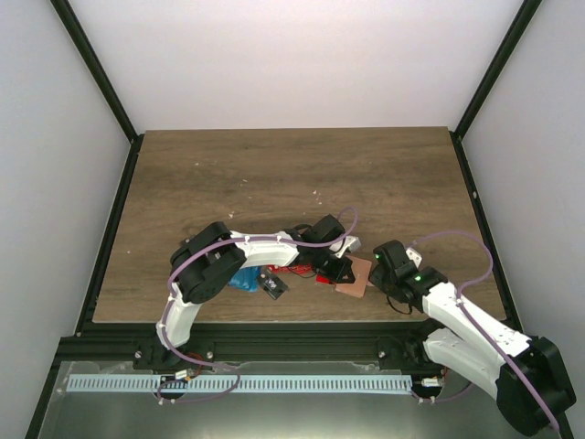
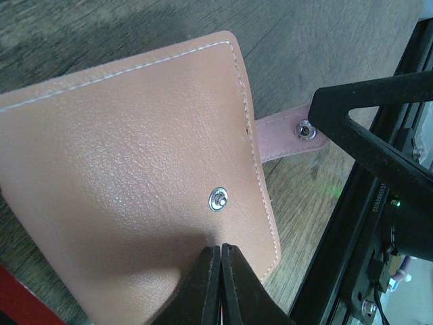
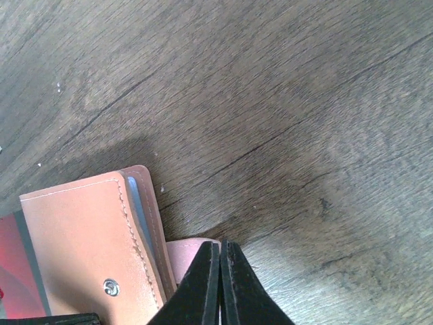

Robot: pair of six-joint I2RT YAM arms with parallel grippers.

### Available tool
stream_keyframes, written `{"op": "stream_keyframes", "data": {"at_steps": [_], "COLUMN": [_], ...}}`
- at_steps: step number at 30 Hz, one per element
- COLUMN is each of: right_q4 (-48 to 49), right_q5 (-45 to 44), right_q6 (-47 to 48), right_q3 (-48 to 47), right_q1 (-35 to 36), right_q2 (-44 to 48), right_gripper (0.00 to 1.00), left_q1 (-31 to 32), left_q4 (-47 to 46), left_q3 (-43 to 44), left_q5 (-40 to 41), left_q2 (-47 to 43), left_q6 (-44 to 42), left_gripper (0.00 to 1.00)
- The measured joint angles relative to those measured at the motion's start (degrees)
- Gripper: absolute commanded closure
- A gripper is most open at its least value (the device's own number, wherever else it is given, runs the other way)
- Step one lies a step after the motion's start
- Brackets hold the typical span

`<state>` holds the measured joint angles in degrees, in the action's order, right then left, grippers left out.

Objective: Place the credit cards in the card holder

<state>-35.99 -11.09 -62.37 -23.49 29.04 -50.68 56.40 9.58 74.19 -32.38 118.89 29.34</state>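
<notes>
Holder [image 1: 355, 276] is lying flat, closed, low and right of centre in the top view, between the two grippers. It's squarish and sitting a bit skewed to the table [image 1: 274, 174] edges. Its strap [image 2: 277, 139] is sticking out toward frame right, so the long axis with the strap is running roughly left-right. Snap [image 2: 218, 198] is facing up. In the right wrist view the pocket side is opening toward frame right, with a blue edge [image 3: 135, 203] showing in it.

Left gripper [image 2: 221, 261] is clenched, tips pressing on the cover near its lower edge. Nothing is showing between the jaws.

Right gripper [image 3: 220, 245] is clenched too, tips sitting on the strap end. Can't tell whether the strap is actually pinched.

Red cards [image 1: 294, 269] are lying just left of the holder, partly under the left arm. Dark card [image 1: 274, 285] and blue card [image 1: 242, 280] are lying further left.

Edges: the holder is sitting near the table's bottom edge, with the black rail [image 2: 352, 230] running just beyond the strap side in the left wrist view. Open wood is stretching from the holder up to the top edge.
</notes>
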Motion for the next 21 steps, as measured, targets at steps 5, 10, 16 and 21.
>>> {"op": "stream_keyframes", "data": {"at_steps": [5,10,16,21], "right_q4": [1.01,3.21,6.12,8.0], "right_q5": [0.96,3.23,7.19,9.77], "right_q6": [1.55,5.09,8.94,11.04], "right_q3": [-0.02,-0.44,-2.29,-2.38], "right_q1": [-0.02,-0.04,-0.04,-0.04], "right_q2": [0.0,-0.83,-4.04,-5.66], "right_gripper": [0.99,0.99,0.99,0.99], "left_q1": [0.0,0.0,0.0,0.0], "left_q4": [0.04,0.2,0.22,0.52], "left_q3": [0.07,0.31,0.39,1.05], "left_q5": [0.0,-0.04,-0.15,-0.42], "left_q2": [0.04,0.2,0.31,0.79], "left_q6": [0.0,-0.02,-0.13,-0.59], "left_gripper": [0.96,0.96,0.96,0.96]}}
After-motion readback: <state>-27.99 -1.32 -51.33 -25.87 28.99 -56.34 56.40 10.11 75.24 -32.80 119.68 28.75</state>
